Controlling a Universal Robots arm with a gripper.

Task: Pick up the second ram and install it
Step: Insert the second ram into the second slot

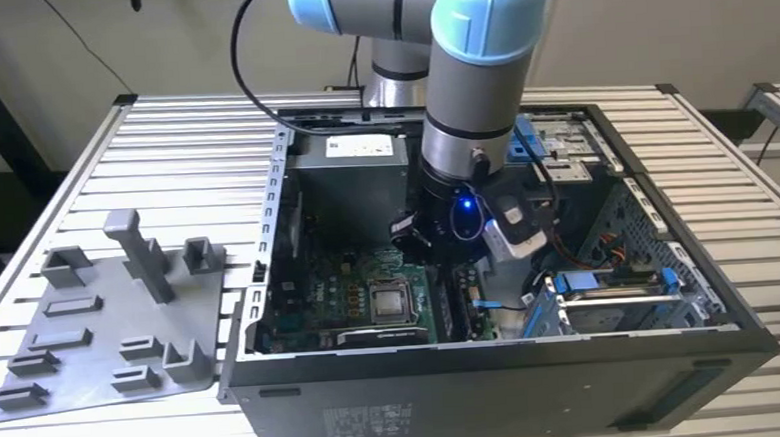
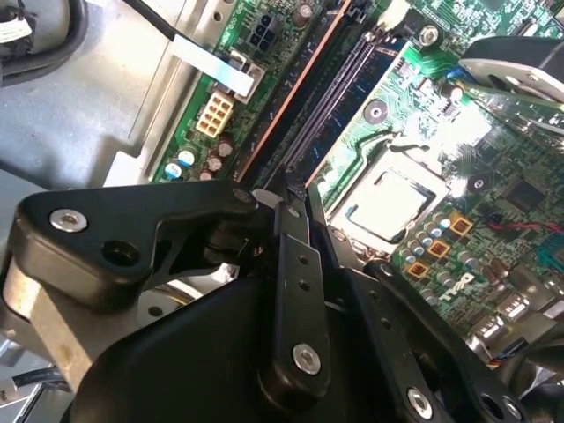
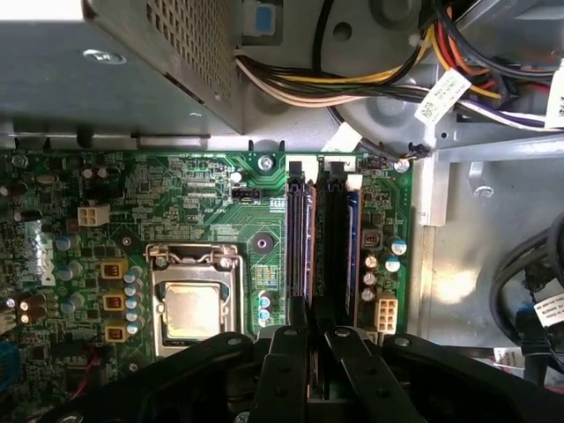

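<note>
Your pincer [image 3: 313, 352] is deep in the open computer case [image 1: 505, 368], fingers nearly closed around the second ram [image 3: 310, 238], which stands in the motherboard's [image 3: 203, 203] slot. The processor [image 3: 192, 310] lies at the ram's nine o'clock in the first wrist view.

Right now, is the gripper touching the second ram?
Touching. In the second wrist view the gripper is closed on the near end of the second ram, with no gap showing between fingers and stick.
</note>
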